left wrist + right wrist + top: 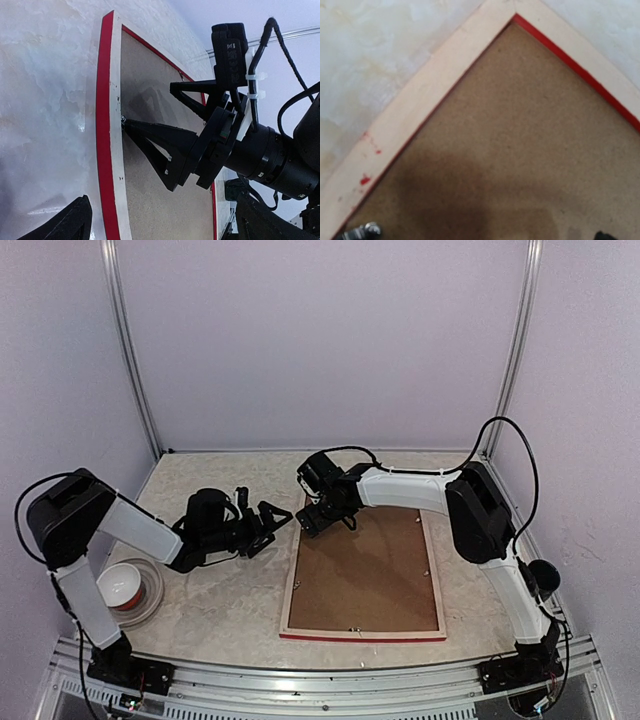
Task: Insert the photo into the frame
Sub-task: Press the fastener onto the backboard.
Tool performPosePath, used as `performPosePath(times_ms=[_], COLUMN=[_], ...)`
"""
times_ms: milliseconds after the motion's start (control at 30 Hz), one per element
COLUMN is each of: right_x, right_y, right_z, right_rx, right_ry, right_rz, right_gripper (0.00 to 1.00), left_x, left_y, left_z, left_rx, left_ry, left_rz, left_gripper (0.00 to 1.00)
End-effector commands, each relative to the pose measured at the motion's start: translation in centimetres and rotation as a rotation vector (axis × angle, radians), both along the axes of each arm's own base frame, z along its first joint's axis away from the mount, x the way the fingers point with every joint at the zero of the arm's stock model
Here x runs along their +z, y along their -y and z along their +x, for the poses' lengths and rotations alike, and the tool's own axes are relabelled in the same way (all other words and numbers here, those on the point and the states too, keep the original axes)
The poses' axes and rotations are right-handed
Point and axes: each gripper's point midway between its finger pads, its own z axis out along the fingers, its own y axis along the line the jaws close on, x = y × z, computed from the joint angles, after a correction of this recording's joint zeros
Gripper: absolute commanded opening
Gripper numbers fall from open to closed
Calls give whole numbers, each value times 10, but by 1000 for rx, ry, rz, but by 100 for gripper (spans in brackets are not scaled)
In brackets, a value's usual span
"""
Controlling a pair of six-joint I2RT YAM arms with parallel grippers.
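Observation:
The frame (290, 590) lies face down right of the table's middle, its pale wood rear (114, 100) up and a red edge (102, 125) showing. A brown backing board (365, 575) fills its opening. The photo is hidden. My right gripper (325, 518) is open over the frame's far left corner (505, 10). In the left wrist view one of its fingertips (125, 121) touches the board's edge at a small metal clip. My left gripper (272, 525) is open and empty just left of the frame, low over the table.
A red and white bowl (122, 585) sits in a clear dish at the near left, beside the left arm's base. White walls and metal posts (130, 350) close the table in behind and at the sides. The right arm (480, 515) reaches over the frame's far right side.

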Motion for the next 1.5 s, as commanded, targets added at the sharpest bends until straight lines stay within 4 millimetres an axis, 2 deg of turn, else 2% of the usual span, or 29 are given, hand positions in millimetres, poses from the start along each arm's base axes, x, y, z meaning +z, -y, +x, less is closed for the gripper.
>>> performPosePath(times_ms=[0, 200, 400, 500, 700, 967, 1200, 1467], right_x=[-26, -4, 21, 27, 22, 29, 9, -4], right_y=[5, 8, 5, 2, -3, -7, 0, -3], right_z=[-11, -17, -14, -13, -7, 3, 13, 15], right_rx=[7, 9, 2, 2, -5, -7, -41, -33], right_ry=[-56, -37, -5, 6, -4, -40, -57, -91], right_rz=[-35, 9, 54, 73, 83, 189, 147, 156], right_gripper=[99, 99, 99, 99, 99, 99, 99, 99], left_x=[1, -3, -2, -1, 1, -4, -14, -14], left_y=[16, 26, 28, 28, 26, 29, 27, 24], left_z=[-4, -5, -5, -5, -8, -15, -15, -14], left_rx=[-38, -56, -55, -51, -46, -64, -57, -51], left_ry=[7, 0, 6, 9, 12, -14, -34, -36], left_rz=[-30, -38, -41, -42, -77, -169, -176, -170], left_gripper=[99, 99, 99, 99, 99, 99, 99, 99])
